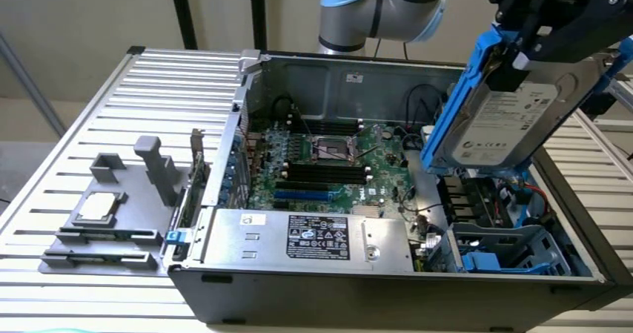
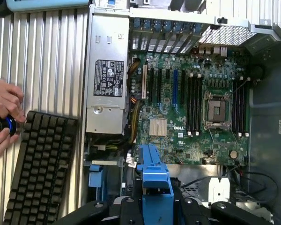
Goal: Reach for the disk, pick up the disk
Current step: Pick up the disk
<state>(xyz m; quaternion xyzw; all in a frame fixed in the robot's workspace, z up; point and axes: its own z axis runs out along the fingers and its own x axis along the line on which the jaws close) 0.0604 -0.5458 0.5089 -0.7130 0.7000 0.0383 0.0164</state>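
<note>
Disk (image 1: 509, 122), a silver-grey metal hard drive with a white printed label in bright blue plastic carrier rails: exterior view has it at 2 o'clock, lifted clear above the drive bay corner of the open dark grey computer case (image 1: 396, 288), tilted, label facing the camera. Black robot hand (image 1: 554, 33) is clamped on its upper end, closed on the disk. Light blue and silver arm joints (image 1: 381, 10) sit behind the case at 12 o'clock. Inside the case: green motherboard (image 1: 327, 155) at centre, silver power supply box (image 1: 307, 236) with a black-and-white label at 6 o'clock, blue empty drive caddies (image 1: 505, 251) at 5 o'clock below the disk. Case stands on a ribbed aluminium counter (image 1: 118, 103). Grey plastic fixture (image 1: 118, 207) at 9 o'clock on the counter holds a small flat silver square chip (image 1: 99, 208).

Wrist view: blue carrier rail of the disk (image 2: 154, 183) at 6 o'clock, flanked by the black hand (image 2: 152, 208) parts. Motherboard (image 2: 192, 112) centre, power supply (image 2: 107, 79) at 10 o'clock. Black keyboard (image 2: 40, 168) lies on the counter (image 2: 51, 61) at 8 o'clock. Person's hand (image 2: 4, 117) at 9 o'clock, touching a round black-and-blue object (image 2: 2, 126) just beside the keyboard.
</note>
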